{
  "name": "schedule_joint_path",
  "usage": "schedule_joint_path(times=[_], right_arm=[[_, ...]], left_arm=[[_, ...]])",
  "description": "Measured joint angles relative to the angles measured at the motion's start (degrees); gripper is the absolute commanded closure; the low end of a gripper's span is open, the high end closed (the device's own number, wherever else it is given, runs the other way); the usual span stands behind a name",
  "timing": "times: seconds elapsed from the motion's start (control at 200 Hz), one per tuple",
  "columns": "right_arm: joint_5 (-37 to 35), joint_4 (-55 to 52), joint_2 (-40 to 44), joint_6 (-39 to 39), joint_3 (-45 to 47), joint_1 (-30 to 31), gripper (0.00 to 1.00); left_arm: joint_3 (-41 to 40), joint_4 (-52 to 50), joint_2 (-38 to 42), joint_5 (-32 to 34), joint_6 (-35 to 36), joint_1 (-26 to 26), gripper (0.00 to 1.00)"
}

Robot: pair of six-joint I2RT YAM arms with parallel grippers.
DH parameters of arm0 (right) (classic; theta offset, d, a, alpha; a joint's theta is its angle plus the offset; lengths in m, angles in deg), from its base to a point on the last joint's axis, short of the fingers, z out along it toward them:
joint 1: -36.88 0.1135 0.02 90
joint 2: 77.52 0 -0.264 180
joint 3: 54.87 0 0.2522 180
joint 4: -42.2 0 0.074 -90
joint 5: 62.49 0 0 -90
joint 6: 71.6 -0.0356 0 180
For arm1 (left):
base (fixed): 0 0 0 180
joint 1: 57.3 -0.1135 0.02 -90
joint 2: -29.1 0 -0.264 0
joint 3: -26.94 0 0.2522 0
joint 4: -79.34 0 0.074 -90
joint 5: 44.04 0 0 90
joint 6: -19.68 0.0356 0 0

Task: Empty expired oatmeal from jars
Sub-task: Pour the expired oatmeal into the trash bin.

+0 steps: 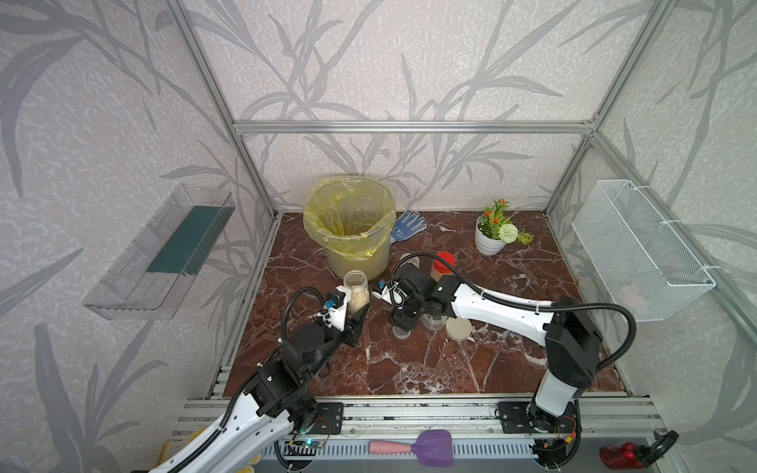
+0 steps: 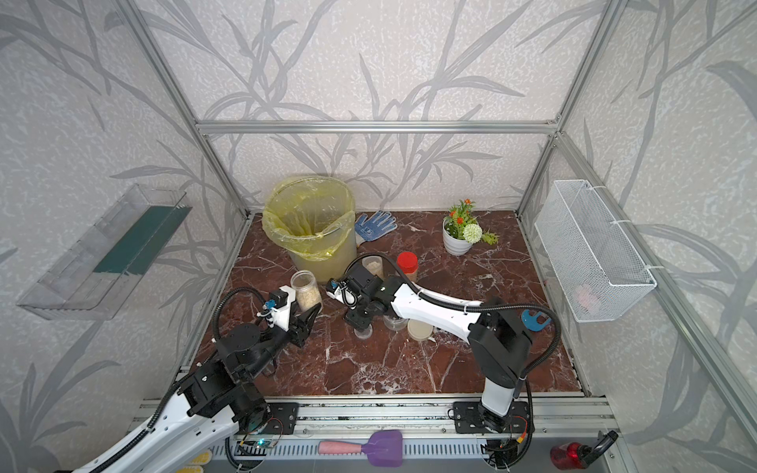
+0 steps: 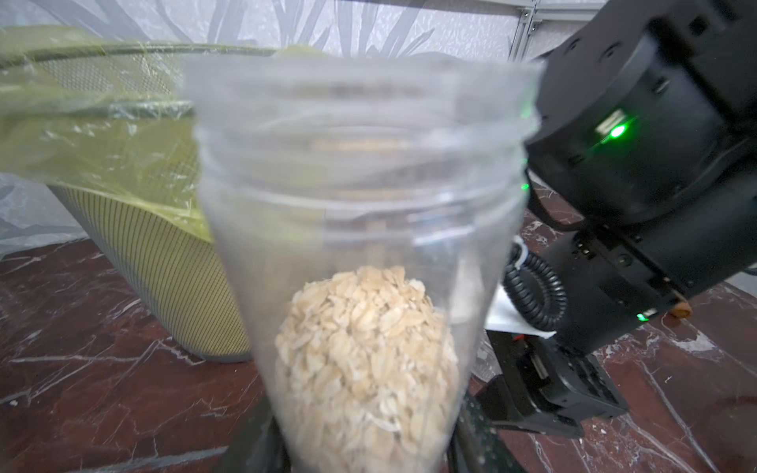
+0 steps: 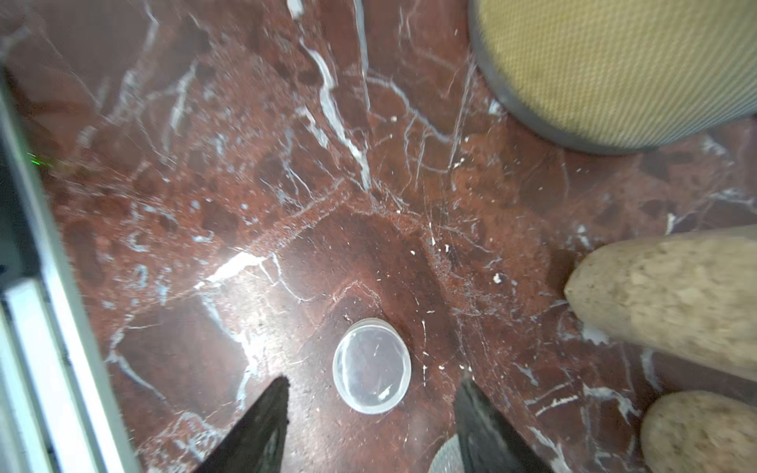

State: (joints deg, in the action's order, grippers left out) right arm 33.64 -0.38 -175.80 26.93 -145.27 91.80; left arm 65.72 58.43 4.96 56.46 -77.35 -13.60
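**Left gripper holds an open jar beside the bucket, and the pour has not started**

Left gripper is clamped on the lower body of a slim jar. The jar stands roughly upright, just beside the bucket with the yellow liner. The left wrist view shows its mouth uncapped and the oatmeal filling only the lower part. I judge this jar ready to tip, but nothing has left it yet. Neither top view shows whether any flakes already lie inside the liner.

Right gripper hangs low over the table with its jaws spread. A clear lid lies flat on the marble between the fingertips, touching neither one. It is most likely the cap from the held jar.

Behind the right arm, a second slim jar holds oatmeal, but I cannot tell whether it has a lid on. Next to it the red-capped jar is closed and full.

Under the right forearm sits the squat jar, with its beige lid lying on the table just beside it. The arm covers most of this jar, so its contents are unclear.

At best one jar is done. One is open and in hand, and two remain to be emptied.
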Motion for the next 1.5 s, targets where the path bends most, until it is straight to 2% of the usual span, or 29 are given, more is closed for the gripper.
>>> schedule_joint_path(times=[0.215,0.395,0.57,0.75,0.895,1.115,1.5], right_arm=[[3.0,-0.6,11.0,-3.1,0.9,-3.1,0.46],[6.0,0.2,20.8,-8.1,6.4,-9.5,0.45],[6.4,4.7,30.1,-14.7,11.4,-11.6,0.38],[6.3,13.9,33.3,-19.8,11.8,-12.4,0.36],[5.7,21.4,30.9,-23.2,10.8,-13.0,0.36],[5.8,28.1,17.7,-27.3,-0.3,-13.4,0.35],[6.7,33.7,2.1,-33.1,-14.6,-13.4,0.32]], left_arm=[[8.7,-0.4,-9.0,-2.7,3.1,0.0,1.00],[17.8,-1.5,-17.1,-5.8,7.3,-0.9,1.00],[27.3,-3.2,-26.8,-12.2,10.6,-6.1,1.00],[35.5,-6.7,-35.7,-19.3,13.6,-12.9,1.00],[42.6,-10.2,-41.6,-23.0,16.1,-16.7,1.00],[48.9,-13.2,-46.1,-28.4,18.6,-20.9,1.00],[53.0,-15.3,-51.0,-35.6,20.1,-27.0,1.00]])
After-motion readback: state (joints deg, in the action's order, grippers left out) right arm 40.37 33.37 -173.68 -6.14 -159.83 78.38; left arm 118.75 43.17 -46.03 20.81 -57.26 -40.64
